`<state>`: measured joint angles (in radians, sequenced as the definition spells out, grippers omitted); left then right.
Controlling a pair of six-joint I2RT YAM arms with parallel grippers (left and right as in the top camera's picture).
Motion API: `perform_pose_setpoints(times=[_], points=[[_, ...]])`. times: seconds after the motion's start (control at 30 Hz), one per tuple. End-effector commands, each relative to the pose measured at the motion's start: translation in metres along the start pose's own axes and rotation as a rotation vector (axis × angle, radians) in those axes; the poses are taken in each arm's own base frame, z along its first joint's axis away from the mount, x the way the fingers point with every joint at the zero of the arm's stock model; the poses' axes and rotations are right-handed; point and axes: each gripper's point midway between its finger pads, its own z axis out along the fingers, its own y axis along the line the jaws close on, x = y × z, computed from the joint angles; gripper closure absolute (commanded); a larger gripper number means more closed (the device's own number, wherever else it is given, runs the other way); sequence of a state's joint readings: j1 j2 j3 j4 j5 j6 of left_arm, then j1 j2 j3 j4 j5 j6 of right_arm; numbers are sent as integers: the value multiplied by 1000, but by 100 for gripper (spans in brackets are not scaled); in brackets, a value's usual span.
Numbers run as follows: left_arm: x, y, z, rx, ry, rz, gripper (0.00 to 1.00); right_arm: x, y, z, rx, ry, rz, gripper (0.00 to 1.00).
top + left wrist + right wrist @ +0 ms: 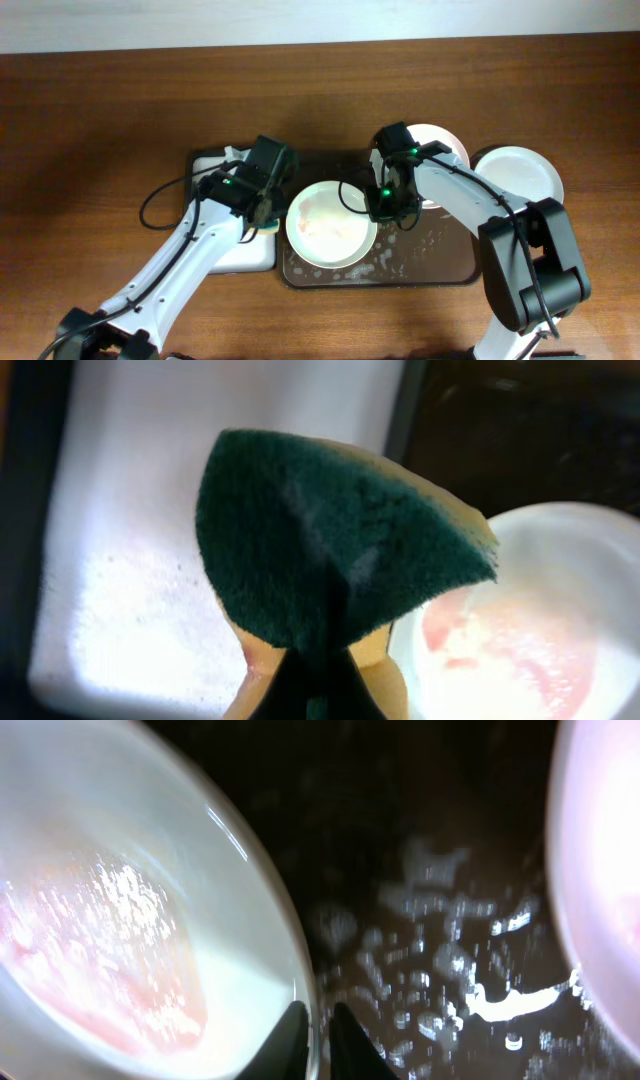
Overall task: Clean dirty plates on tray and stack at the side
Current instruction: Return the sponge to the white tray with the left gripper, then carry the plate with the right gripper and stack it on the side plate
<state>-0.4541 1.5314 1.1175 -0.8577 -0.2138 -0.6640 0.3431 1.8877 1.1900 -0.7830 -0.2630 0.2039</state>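
overhead, my right gripper sits at the right rim of the stained plate, which lies on the left half of the tray. the left gripper hangs just left of it, over the small tray. left wrist shows its jaws clamped on the sponge, held up ready to scrub, i judge. right wrist shows fingertips slightly open at that plate's rim, probably to steady it. suds lie on the tray's right.

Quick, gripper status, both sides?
Left gripper: closed, pinching the sponge.
Right gripper: slightly open at the rim of the stained plate.
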Motion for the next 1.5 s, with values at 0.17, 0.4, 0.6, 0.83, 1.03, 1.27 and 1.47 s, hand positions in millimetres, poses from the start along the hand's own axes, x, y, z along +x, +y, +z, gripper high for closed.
perform_pose_setpoints(times=[0.17,0.4,0.6,0.83,1.03,1.27,1.47], points=[[30,44,41,-40,93,-71,100,-2,0,1,5,-28,-16,96],[26,43,42,-32,81,-23,100,-33,-10,-44,141,-156,-52,96],[26,43,42,-32,81,-24,100,-48,-16,-113,286,-299,-100,96],[18,39,42,-12,50,-19,100,-45,-10,-161,682,-450,-216,96],[11,39,43,-2,28,-14,100,-43,36,-202,1013,-661,-351,96],[4,43,44,5,17,-27,100,-39,61,-218,1101,-771,-384,96],[4,43,45,8,18,-18,100,-42,58,-211,1022,-782,-319,96]])
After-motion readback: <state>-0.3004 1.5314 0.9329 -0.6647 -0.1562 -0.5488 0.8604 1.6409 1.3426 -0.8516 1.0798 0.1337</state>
